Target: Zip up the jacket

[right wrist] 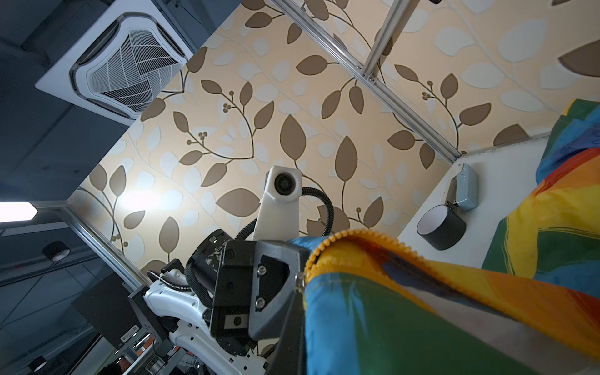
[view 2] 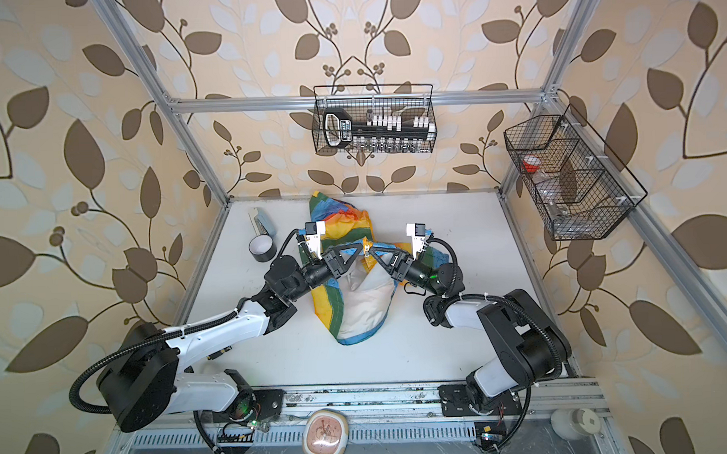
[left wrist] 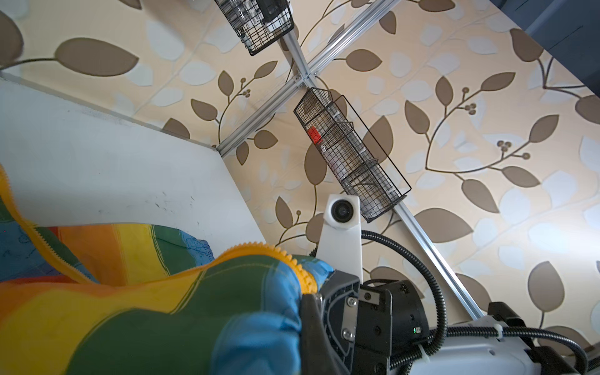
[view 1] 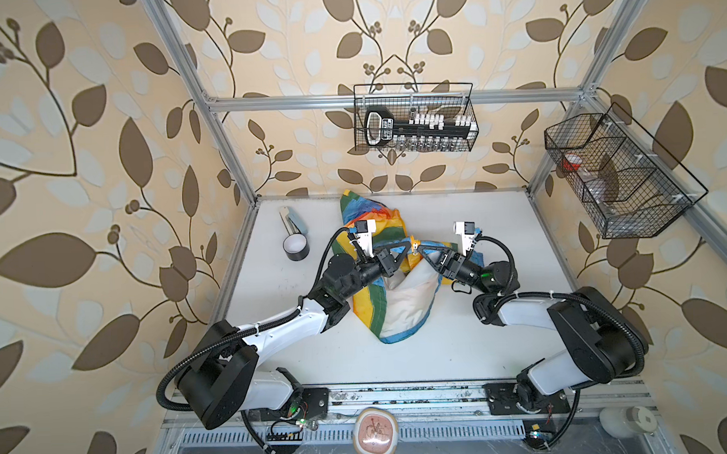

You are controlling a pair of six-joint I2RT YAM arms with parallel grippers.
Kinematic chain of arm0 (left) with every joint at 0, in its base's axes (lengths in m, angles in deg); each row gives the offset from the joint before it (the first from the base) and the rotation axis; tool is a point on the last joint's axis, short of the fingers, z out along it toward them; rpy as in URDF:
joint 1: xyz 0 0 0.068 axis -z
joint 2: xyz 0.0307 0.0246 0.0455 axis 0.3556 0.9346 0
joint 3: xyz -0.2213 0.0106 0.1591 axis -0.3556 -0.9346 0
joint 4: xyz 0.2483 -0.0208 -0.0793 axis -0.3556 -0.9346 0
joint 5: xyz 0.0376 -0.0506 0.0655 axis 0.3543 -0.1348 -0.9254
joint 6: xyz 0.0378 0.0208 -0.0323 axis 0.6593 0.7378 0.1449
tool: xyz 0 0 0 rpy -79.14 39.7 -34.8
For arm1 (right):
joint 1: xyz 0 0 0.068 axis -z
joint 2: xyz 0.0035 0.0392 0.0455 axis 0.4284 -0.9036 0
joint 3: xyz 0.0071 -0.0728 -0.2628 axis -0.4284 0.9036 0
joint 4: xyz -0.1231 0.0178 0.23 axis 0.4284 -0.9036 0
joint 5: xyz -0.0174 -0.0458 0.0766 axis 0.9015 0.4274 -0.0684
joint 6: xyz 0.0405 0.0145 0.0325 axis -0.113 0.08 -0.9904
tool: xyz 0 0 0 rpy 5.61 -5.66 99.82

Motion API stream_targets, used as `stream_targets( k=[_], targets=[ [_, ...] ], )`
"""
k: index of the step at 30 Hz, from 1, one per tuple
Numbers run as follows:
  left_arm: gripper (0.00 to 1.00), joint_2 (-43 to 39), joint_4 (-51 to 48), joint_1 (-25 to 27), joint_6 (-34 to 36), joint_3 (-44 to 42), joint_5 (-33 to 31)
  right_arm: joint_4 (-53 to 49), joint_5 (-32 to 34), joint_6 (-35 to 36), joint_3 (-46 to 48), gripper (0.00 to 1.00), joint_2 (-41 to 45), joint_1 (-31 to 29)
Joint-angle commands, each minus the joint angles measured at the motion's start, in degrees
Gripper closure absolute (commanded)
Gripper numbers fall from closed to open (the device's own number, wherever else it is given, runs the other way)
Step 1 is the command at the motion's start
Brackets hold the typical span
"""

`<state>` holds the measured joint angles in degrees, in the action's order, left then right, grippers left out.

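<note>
The jacket (view 1: 363, 217), in rainbow blocks with white lining (view 1: 402, 305) showing, lies crumpled at mid-table in both top views. Its front is open below, and the orange zipper edges rise to a peak between the arms. My left gripper (view 1: 407, 248) is shut on the jacket's left zipper edge. My right gripper (view 1: 424, 251) is shut on the right edge, tip to tip with the left. A small metal zipper pull (view 1: 415, 246) shows between the tips. Orange zipper teeth (left wrist: 292, 259) curve over blue and green cloth in the left wrist view, and zipper teeth (right wrist: 357, 237) show in the right wrist view too.
A black tape roll (view 1: 296, 249) and a pale blue-grey box (view 1: 293, 222) sit at the table's back left. Wire baskets hang on the back wall (view 1: 414, 118) and the right wall (view 1: 618, 177). The white table (view 1: 482, 336) is walled by metal frame posts.
</note>
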<state>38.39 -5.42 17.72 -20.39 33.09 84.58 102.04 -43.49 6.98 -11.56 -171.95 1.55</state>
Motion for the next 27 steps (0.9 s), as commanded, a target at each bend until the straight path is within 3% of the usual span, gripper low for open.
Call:
stream_targets(
  k=[1,12,27],
  targets=[
    [1.0,-2.29,-2.67,-0.21,1.4,-0.81,3.72,4.63,3.5,-0.83,-0.68,1.0,1.19,1.01],
    [1.0,-3.1,-6.08,1.31,1.46,-2.12,4.78,4.57,5.57,-2.07,-0.81,1.0,-0.38,0.75],
    [1.0,-7.52,-11.17,2.17,1.65,-4.85,4.47,3.5,8.83,-4.41,5.71,1.0,-0.52,0.52]
  ],
)
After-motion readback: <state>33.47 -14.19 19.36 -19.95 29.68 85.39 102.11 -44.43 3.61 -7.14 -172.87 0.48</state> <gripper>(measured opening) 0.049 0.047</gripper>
